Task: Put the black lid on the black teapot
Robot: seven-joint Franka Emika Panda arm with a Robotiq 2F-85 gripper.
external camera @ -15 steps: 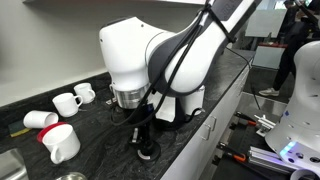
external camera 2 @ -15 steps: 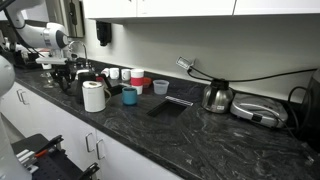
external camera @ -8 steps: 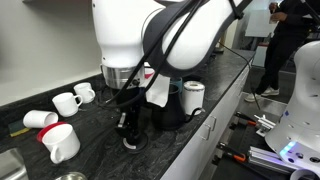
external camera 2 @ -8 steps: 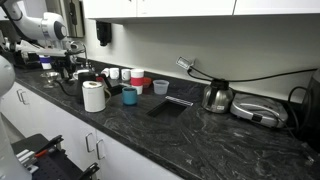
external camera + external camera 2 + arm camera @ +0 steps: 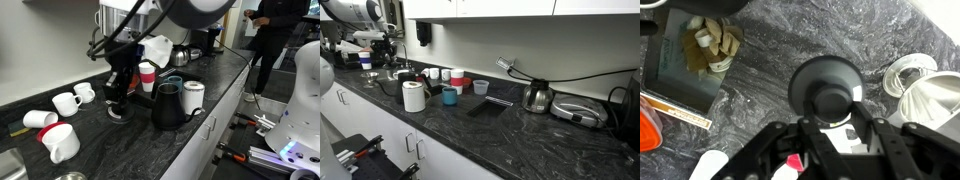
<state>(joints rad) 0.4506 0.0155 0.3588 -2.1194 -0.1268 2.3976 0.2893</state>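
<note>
The black lid (image 5: 826,82), a round disc with a raised centre knob, sits between my fingers in the wrist view. My gripper (image 5: 831,118) is shut on its knob. In an exterior view the gripper (image 5: 117,104) holds the lid (image 5: 117,113) well above the dark counter, to the left of the black teapot (image 5: 167,106). The teapot stands upright with an open top, about a hand's width from the lid. The lid does not touch the counter.
White mugs (image 5: 66,102) lie and stand left of the gripper, and a white cylindrical mug (image 5: 193,97) stands right of the teapot. A waste opening in the counter, with crumpled brown paper and used cups in it, lies nearby. A metal kettle (image 5: 535,97) and coloured cups (image 5: 449,96) stand further along.
My gripper has moved mostly upwards with the lid in it. The arm no longer covers the teapot.
</note>
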